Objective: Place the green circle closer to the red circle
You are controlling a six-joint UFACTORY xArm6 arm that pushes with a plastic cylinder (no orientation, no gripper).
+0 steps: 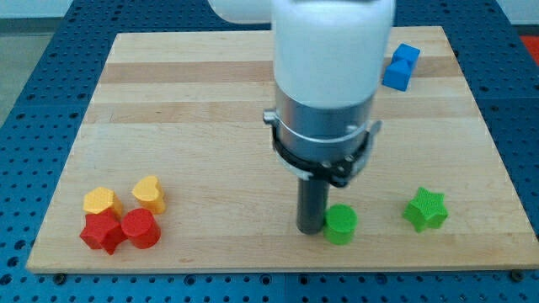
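The green circle (341,225) sits near the view's bottom edge, right of centre. My tip (310,229) rests on the board just left of it, touching or almost touching its left side. The red circle (141,228) sits at the view's bottom left, far to the left of the green circle. The rod hangs from the large white and silver arm body (328,76) that covers the middle top of the view.
A red star-like block (102,232) touches the red circle's left. A yellow block (101,202) and a yellow heart (149,193) lie just above them. A green star (425,209) lies right of the green circle. A blue block (401,67) sits at top right. The wooden board (194,101) rests on a blue table.
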